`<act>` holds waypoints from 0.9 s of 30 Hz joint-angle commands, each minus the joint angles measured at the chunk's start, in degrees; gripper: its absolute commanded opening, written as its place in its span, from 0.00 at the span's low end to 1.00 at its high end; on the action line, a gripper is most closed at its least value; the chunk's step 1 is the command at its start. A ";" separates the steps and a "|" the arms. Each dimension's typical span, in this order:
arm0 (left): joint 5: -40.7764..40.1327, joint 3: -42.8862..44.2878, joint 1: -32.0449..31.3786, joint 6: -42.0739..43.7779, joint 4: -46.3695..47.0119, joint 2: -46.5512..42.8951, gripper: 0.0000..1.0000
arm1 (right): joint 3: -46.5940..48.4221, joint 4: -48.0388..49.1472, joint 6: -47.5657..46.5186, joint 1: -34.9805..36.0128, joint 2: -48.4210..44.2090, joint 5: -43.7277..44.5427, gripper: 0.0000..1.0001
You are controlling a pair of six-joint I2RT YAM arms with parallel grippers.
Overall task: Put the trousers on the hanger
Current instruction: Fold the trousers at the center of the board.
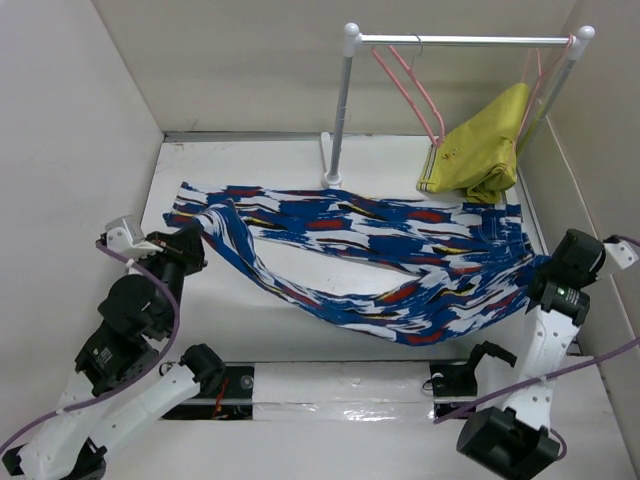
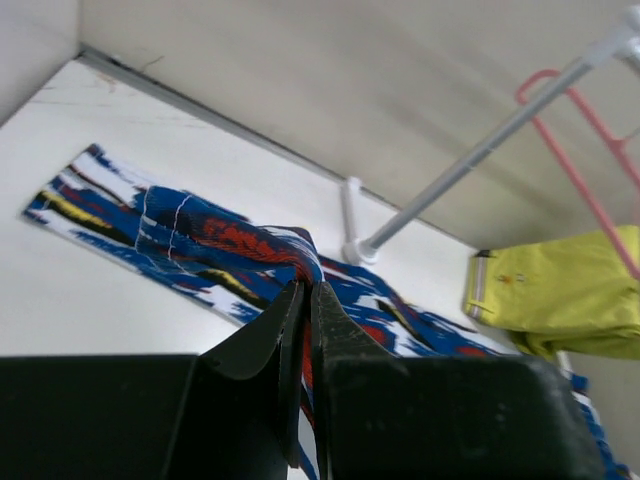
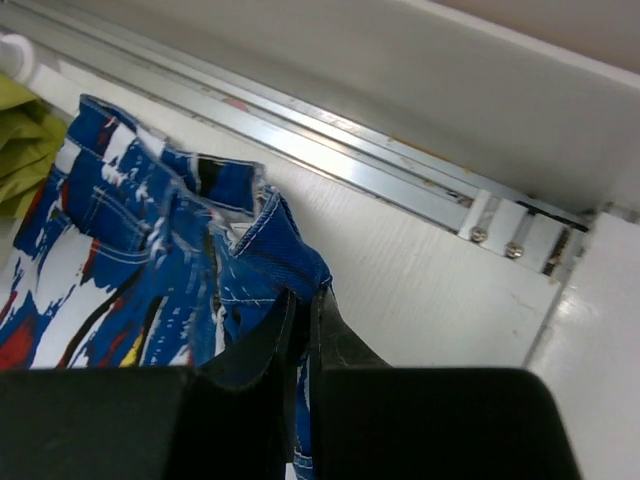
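Bright blue trousers point(image 1: 400, 235), splashed white, red and yellow, lie across the worktop point(image 1: 250, 320). The left pincer point(image 2: 306, 292) pinches a leg and the right pincer point(image 3: 305, 298) the waistband. Only the top view shows both ends at once.

Rack post point(image 1: 343, 110), yellow-green garment point(image 1: 485, 150) behind trousers point(image 1: 380, 235); walls point(image 1: 60, 120) flank both sides.

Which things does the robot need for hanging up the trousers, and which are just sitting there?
Needed: bright blue splashy fabric trousers; empty thin pink triangular hanger.
Just there: yellow-green folded garment on its own pink hanger; white clothes rail.
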 commanded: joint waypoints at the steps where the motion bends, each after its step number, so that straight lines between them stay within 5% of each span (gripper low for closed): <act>1: -9.92 1.78 -0.17 -2.86 -0.35 5.46 0.00 | 0.73 11.42 0.18 -0.69 5.22 -4.17 0.00; 4: -11.97 1.52 4.20 -4.19 1.73 10.99 0.00 | 1.42 17.31 2.29 1.66 11.44 -6.38 0.00; 6: -4.81 1.69 11.47 -4.62 5.60 15.74 0.00 | 2.30 19.01 5.00 4.66 14.19 -4.11 0.00; 10: 13.23 3.10 39.30 -11.99 5.09 31.37 0.00 | 5.02 24.99 6.78 11.25 20.60 -1.90 0.00; 17: 10.80 3.09 50.78 -15.78 5.10 39.49 0.00 | 9.25 30.35 3.44 11.80 27.99 -1.01 0.00; 27: 8.00 10.21 50.80 -15.35 7.21 52.75 0.00 | 16.01 34.49 4.58 11.26 39.85 -4.71 0.00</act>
